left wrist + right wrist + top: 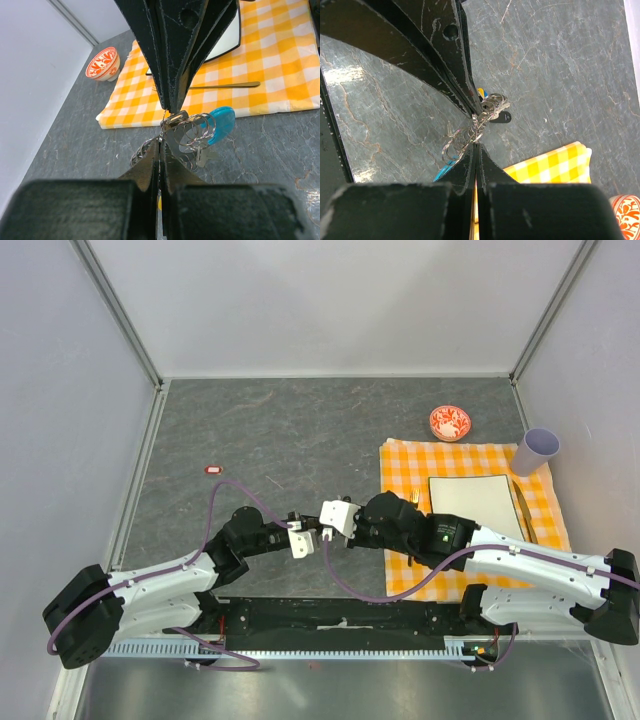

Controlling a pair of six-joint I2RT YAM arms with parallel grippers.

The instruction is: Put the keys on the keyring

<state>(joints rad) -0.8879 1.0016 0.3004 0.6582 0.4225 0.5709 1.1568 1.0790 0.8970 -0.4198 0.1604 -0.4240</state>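
Note:
My two grippers meet tip to tip above the dark table, left gripper (305,537) and right gripper (333,526). Between them hangs the keyring (192,132), a bunch of thin metal rings and chain with a cyan strap piece (223,122). In the left wrist view my left gripper (161,139) is shut on the chain, and a silver key blade (202,156) dangles under the rings. In the right wrist view my right gripper (476,145) is shut on the keyring (457,142) from the other side. A black-headed key (502,118) hangs by the left gripper's tip.
An orange checked cloth (400,465) lies at the right with a white plate (472,505) and a fork (225,85) on it. A red-and-white bowl (450,422) and a pale cup (537,450) stand behind it. A small red object (213,469) lies at the left.

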